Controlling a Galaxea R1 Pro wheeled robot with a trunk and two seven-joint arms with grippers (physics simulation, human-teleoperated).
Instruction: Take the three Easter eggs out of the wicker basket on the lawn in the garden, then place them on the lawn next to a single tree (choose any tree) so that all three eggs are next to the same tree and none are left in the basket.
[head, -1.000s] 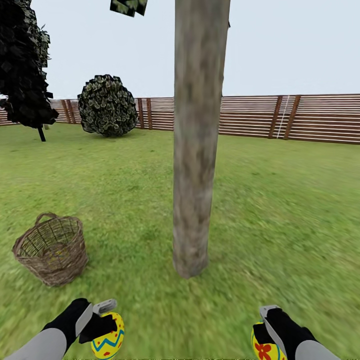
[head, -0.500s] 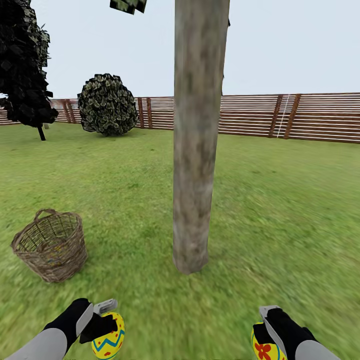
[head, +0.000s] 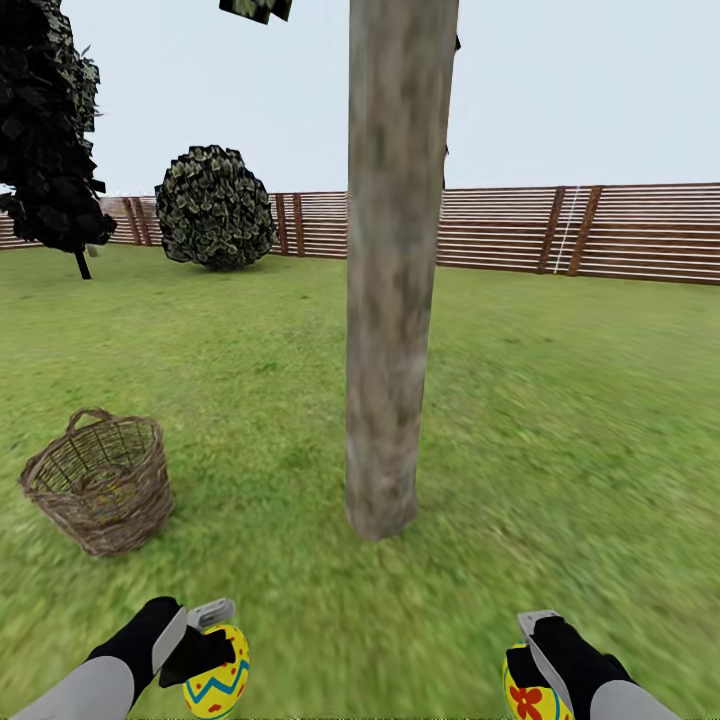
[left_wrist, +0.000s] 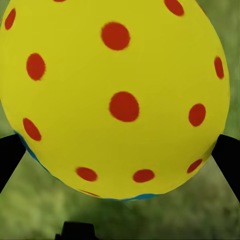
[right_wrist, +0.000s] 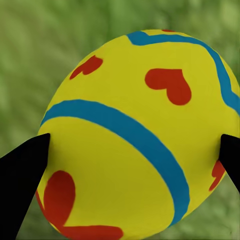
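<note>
My left gripper (head: 208, 650) is shut on a yellow Easter egg (head: 217, 686) with a blue zigzag; the left wrist view shows that egg (left_wrist: 115, 95) with red dots, held between the dark fingers (left_wrist: 10, 157). My right gripper (head: 528, 660) is shut on a second yellow egg (head: 532, 695) with red marks; close up this egg (right_wrist: 137, 145) shows blue bands and red hearts. The tree (head: 392, 270) stands straight ahead on the lawn (head: 560, 420), its base a short way beyond both grippers. The wicker basket (head: 98, 492) leans on the grass at the left; what lies inside is unclear.
A brown slat fence (head: 600, 235) closes the far side of the garden. A round dark bush (head: 214, 210) and an all-black tree (head: 50, 130) stand at the back left. Open grass lies around the trunk on both sides.
The whole view has shifted: the trunk base and the basket sit slightly higher in the picture than a second ago. Both grippers keep their eggs in the same place.
</note>
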